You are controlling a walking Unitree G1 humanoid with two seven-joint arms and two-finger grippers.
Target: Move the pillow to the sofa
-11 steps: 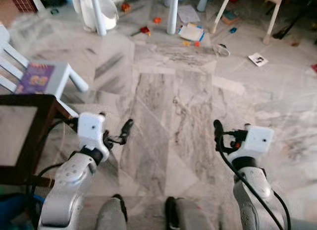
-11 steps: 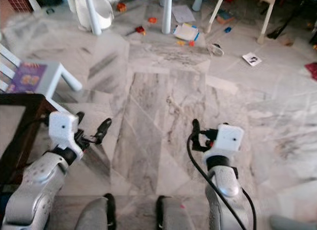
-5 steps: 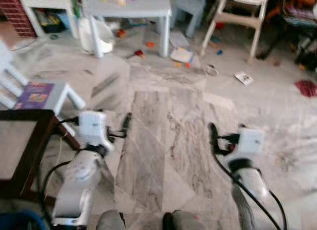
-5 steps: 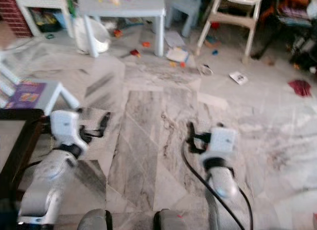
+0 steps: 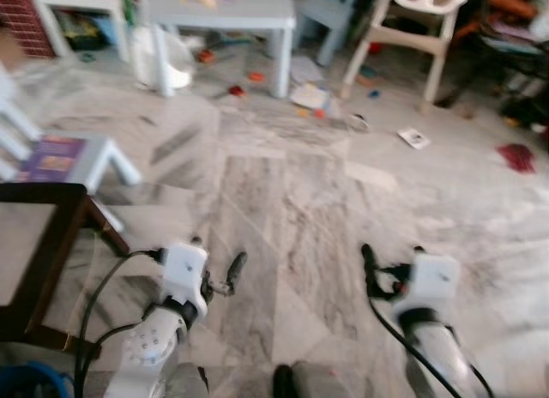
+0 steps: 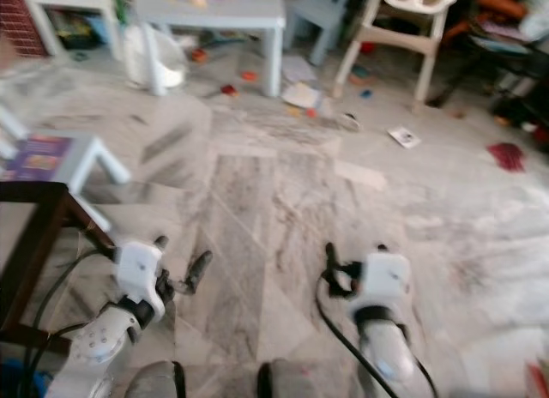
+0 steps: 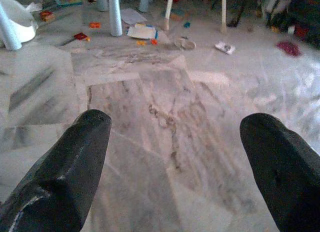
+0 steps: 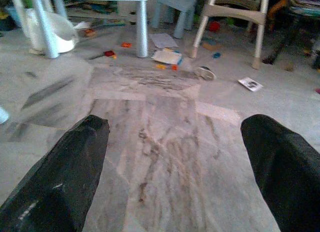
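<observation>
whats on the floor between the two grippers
Bare marble floor lies between the left gripper and right gripper, seen in both eye views.

2 pincers: left (image 5: 221, 274), right (image 5: 377, 269). 1 grey counter (image 5: 225, 8), 1 high chair (image 5: 412, 21), 1 dark counter (image 5: 39, 244), 1 white chair (image 5: 60, 158), 1 red cloth (image 5: 519, 155)

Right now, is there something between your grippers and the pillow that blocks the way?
I cannot tell: I see no pillow or sofa here. Both the left gripper and the right gripper are open over bare marble floor. Farther ahead are scattered toys, a grey table and a high chair.
</observation>
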